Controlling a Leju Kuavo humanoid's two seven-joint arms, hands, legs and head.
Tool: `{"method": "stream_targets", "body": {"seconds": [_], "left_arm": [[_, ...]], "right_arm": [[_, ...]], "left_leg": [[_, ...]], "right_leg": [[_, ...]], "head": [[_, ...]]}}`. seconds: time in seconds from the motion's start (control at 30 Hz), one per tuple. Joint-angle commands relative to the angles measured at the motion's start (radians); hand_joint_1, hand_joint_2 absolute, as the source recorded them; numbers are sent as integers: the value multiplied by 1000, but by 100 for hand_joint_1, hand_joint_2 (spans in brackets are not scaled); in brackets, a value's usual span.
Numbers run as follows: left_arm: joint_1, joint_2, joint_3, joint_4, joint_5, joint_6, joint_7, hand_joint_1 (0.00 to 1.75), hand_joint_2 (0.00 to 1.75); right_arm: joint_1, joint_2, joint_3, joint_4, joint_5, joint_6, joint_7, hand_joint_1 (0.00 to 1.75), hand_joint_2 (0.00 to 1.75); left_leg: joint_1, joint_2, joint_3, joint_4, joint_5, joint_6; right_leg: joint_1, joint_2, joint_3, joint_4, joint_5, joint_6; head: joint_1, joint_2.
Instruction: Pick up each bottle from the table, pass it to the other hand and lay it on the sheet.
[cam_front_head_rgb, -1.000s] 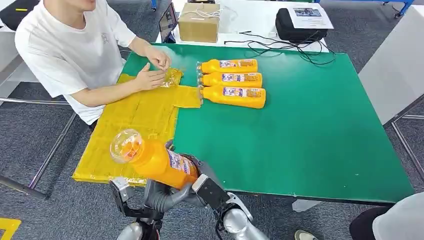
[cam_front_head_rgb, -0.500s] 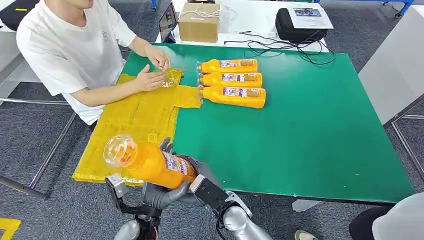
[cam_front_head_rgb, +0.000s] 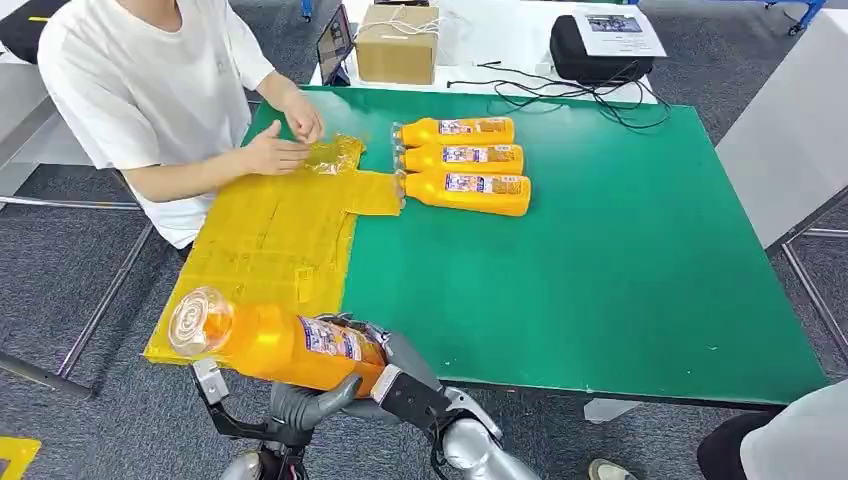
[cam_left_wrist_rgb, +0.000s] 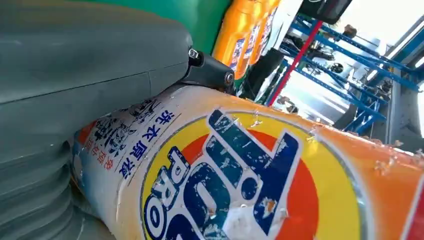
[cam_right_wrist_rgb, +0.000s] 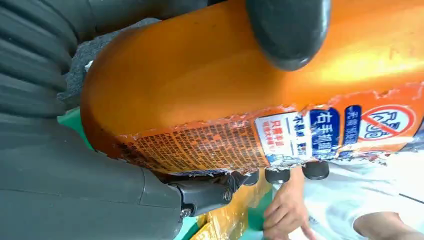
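Observation:
An orange detergent bottle (cam_front_head_rgb: 280, 345) with a clear cap hangs nearly level over the near corner of the yellow sheet (cam_front_head_rgb: 270, 240), cap end pointing left. My right hand (cam_front_head_rgb: 400, 370) grips its base; the right wrist view shows the bottle (cam_right_wrist_rgb: 225, 85) with thumb and fingers (cam_right_wrist_rgb: 280, 176) wrapped round it. My left hand (cam_front_head_rgb: 305, 405) cups the bottle from below, and its label (cam_left_wrist_rgb: 250, 175) lies against the palm in the left wrist view. Three more orange bottles (cam_front_head_rgb: 465, 160) lie side by side on the green table (cam_front_head_rgb: 600, 260).
A person (cam_front_head_rgb: 150, 90) sits at the table's left, both hands on a crumpled piece of yellow film (cam_front_head_rgb: 335, 152) at the sheet's far end. Behind the table stand a cardboard box (cam_front_head_rgb: 398, 42), a black bag (cam_front_head_rgb: 600, 45) and cables (cam_front_head_rgb: 560, 92).
The bottle has tipped from tilted up to almost level, its cap end swinging left and down over the sheet's near corner. Both hands moved with it. The person's hands shifted slightly.

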Motion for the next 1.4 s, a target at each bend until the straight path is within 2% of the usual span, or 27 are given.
{"method": "stream_targets", "body": {"seconds": [0.03,0.37,0.4,0.43,0.47,0.53,0.6,0.67,0.73,0.77,0.83,0.9,1.03,1.13,1.2,1.23,1.27,1.33,1.37,1.4], "left_arm": [[-62,-15,4,-39,21,-42,-4,175,175],[-46,-14,13,-57,26,-61,-9,175,175],[-43,-17,19,-61,24,-51,-9,175,175],[-37,-21,30,-67,22,-29,-3,175,175],[-27,-26,45,-84,13,4,5,175,175],[-17,-37,69,-102,-4,85,40,175,175],[-14,-43,85,-120,-21,153,42,175,175],[-17,-41,92,-127,-60,217,35,175,175],[-24,-34,82,-132,-129,284,13,175,175],[-32,-38,77,-137,-243,379,-36,175,175],[-45,-48,91,-148,-321,454,-76,175,175],[-56,-33,92,-157,-328,436,-69,175,175],[-68,-17,110,-150,-402,449,-62,175,175],[-115,4,124,-89,-582,584,-65,175,175],[-163,29,132,-3,-817,768,-82,175,175],[-186,37,148,44,-867,810,-70,175,175],[-222,62,155,125,-1022,915,-61,175,175],[-277,80,178,238,-1096,949,-41,175,175],[-311,88,232,311,-1305,985,19,175,175],[-326,83,261,344,-1354,985,4,175,175]], "right_arm": [[60,-29,44,103,10,39,-11,175,175],[94,-22,17,109,18,12,-2,175,175],[98,-20,13,106,22,-1,5,154,175],[109,-17,2,95,35,-35,20,0,175],[121,-12,-8,74,55,-75,34,0,0],[142,-10,-18,32,72,-117,47,0,0],[165,-12,-19,-19,125,-217,50,0,0],[182,-10,-34,-56,108,-259,38,0,0],[200,-14,-42,-94,102,-315,14,0,0],[211,-19,-45,-119,87,-346,-5,0,0],[218,-42,-28,-157,79,-338,1,0,0],[225,-67,-12,-188,84,-324,-7,0,0],[258,-78,-37,-249,91,-382,-33,0,0],[269,-76,-61,-270,72,-399,-27,0,0],[266,-71,-73,-258,58,-394,-36,0,0],[265,-68,-77,-254,50,-387,-42,0,0],[263,-69,-77,-255,47,-380,-50,0,0],[257,-71,-80,-255,48,-377,-53,0,0],[252,-67,-89,-253,46,-370,-57,0,0],[252,-64,-95,-253,43,-370,-57,0,0]], "left_leg": [[2,-5,2,-1,0,-1],[3,-7,5,0,-2,-2],[2,-7,4,-1,-1,-2],[2,-5,2,-1,-1,-1],[3,-7,4,0,-2,-2],[4,-8,6,1,-4,-3],[3,-5,4,1,-3,-2],[3,-3,3,1,-3,-2],[4,-4,5,2,-4,-3],[1,-2,0,1,-2,-1],[1,-4,-2,0,-1,-1],[4,-5,1,2,-3,-2],[2,-4,1,0,-2,-2],[2,-4,2,0,-3,-2],[3,-5,3,0,-3,-3],[1,-4,0,-1,0,-2],[2,-5,3,-2,-1,-3],[1,-5,3,-2,-1,-2],[1,-4,3,-3,0,-2],[2,-5,5,-4,0,-3]], "right_leg": [[1,-3,4,-1,-1,-1],[3,-5,7,-1,-3,-2],[2,-5,6,-2,-2,-2],[2,-4,4,-2,-2,-1],[2,-5,6,-2,-3,-2],[4,-4,9,-1,-5,-3],[3,-4,7,-1,-4,-2],[3,-2,6,0,-4,-2],[3,-2,8,0,-4,-3],[1,0,2,0,-2,-1],[0,-1,0,1,-1,-1],[3,-2,4,0,-3,-2],[1,-1,3,0,-2,-2],[2,0,4,0,-2,-2],[2,-1,7,-1,-3,-3],[1,-1,2,-1,-1,-1],[1,-1,6,-2,-2,-3],[1,-2,5,-2,-1,-2],[1,-1,5,-2,0,-2],[1,-1,7,-3,-1,-3]], "head": [[0,0],[0,0],[0,0],[0,0],[0,0],[0,0],[1,0],[0,0],[0,0],[1,0],[-1,0],[0,0],[0,0],[0,0],[0,0],[0,0],[0,0],[0,0],[0,0],[-1,0]]}}
